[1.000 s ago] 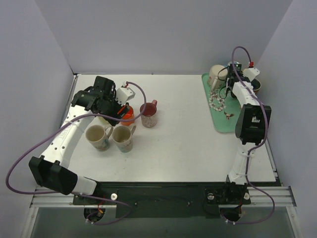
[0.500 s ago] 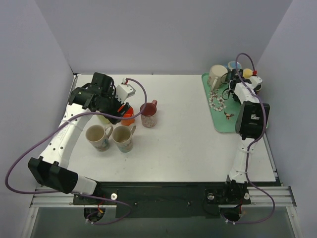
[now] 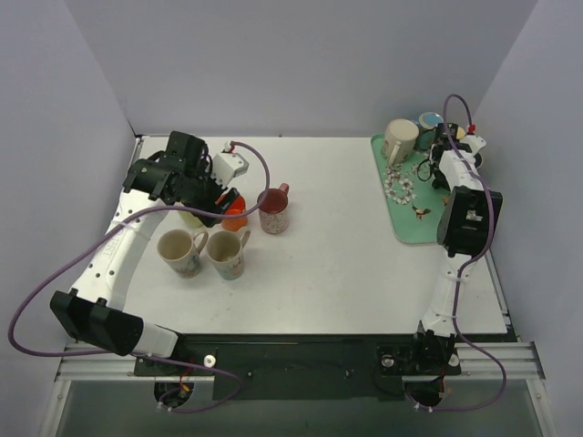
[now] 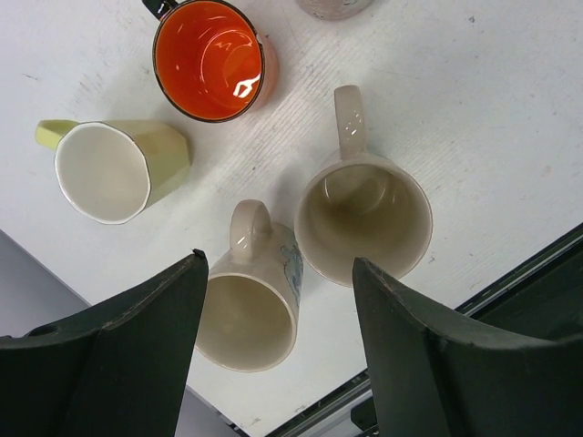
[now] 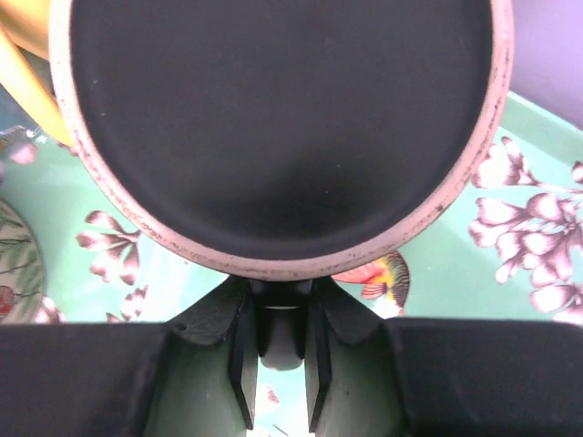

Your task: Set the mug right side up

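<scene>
The mug [image 5: 273, 118] fills the right wrist view as a dark round face with a speckled pinkish rim, over the green flowered tray [image 5: 537, 273]. My right gripper [image 5: 278, 314] is shut on its dark handle, which sits between the two fingers. From above, the right gripper [image 3: 448, 144] is at the tray's far right corner, and the wrist hides most of the mug. My left gripper [image 4: 278, 346] hangs open and empty above the mugs on the table's left side.
Under the left gripper stand an orange cup [image 4: 209, 56], two cream mugs [image 4: 364, 218] [image 4: 250, 314] and a yellow-green mug [image 4: 109, 168]. A pink mug [image 3: 273, 211] stands beside them. The tray [image 3: 410, 218] also holds a cream mug [image 3: 399, 138] and a blue cup [image 3: 430, 121].
My right gripper has closed on the mug's handle and moved down. The left arm has risen slightly, still open.
</scene>
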Motion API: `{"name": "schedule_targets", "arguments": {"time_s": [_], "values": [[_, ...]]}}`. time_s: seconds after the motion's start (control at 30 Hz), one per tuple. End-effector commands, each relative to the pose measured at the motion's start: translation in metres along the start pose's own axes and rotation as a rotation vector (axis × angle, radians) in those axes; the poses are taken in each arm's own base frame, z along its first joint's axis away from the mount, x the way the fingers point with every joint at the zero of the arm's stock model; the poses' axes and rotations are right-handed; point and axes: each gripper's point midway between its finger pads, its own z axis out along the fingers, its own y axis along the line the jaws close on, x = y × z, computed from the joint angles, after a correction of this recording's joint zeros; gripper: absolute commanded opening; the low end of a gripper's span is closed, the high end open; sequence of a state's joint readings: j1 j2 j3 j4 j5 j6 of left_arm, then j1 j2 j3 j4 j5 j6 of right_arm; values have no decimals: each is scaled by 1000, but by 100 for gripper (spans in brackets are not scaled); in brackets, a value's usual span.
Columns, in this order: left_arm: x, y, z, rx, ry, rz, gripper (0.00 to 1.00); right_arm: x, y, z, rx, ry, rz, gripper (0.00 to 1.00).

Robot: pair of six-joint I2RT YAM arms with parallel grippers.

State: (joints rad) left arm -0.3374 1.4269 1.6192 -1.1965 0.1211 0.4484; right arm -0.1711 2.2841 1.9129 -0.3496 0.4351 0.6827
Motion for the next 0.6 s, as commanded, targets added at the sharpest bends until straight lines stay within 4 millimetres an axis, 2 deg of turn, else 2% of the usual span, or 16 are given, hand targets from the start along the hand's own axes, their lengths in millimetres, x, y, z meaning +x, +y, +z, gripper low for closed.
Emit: {"name": "schedule_targets", "arguments": {"time_s": [0.0, 0.03, 0.07, 0.1, 0.13, 0.17, 0.2, 0.23, 0.27, 0.33, 0.4, 0.43, 0.47, 0.5, 0.53, 0.57], "values": [[-15, -2, -22, -2, -83, 15, 75, -6, -13, -15, -27, 21, -22, 0], [-16, -4, -24, 7, -96, 23, 75, -19, -7, -30, -74, 1, -11, 0], [-18, -6, -27, 8, -108, 28, 75, -14, -9, -34, -87, 12, -23, 0], [-19, -7, -28, 12, -116, 34, 75, -29, -5, -52, -139, -15, -11, 0], [-21, -11, -30, 17, -126, 44, 75, -24, -7, -57, -152, -12, -17, 0], [-23, -12, -33, 19, -136, 51, 75, -39, -5, -79, -201, -44, -2, 0], [-27, -15, -36, 21, -156, 65, 75, -31, -8, -82, -215, -39, -4, 0], [-29, -18, -39, 30, -171, 73, 75, -39, -7, -104, -274, -51, 17, 0], [-34, -21, -43, 29, -199, 89, 75, -31, -5, -110, -320, -30, 20, 0], [-42, -25, -50, 35, -250, 106, 76, -30, -6, -138, -409, -27, 54, 0], [-52, -31, -58, 47, -311, 126, 76, -34, -7, -175, -502, -45, 74, 0], [-56, -33, -62, 46, -337, 135, 76, -24, -7, -183, -528, -29, 65, 0], [-65, -37, -70, 40, -390, 153, 76, -29, -6, -204, -588, -40, 75, 0], [-68, -40, -75, 36, -415, 166, 76, -18, -4, -211, -607, -27, 60, 0], [-78, -48, -87, 39, -469, 216, 76, -18, 1, -235, -682, -22, 55, 0], [-82, -52, -93, 39, -485, 237, 77, -10, 4, -246, -714, -11, 37, 0]]}}
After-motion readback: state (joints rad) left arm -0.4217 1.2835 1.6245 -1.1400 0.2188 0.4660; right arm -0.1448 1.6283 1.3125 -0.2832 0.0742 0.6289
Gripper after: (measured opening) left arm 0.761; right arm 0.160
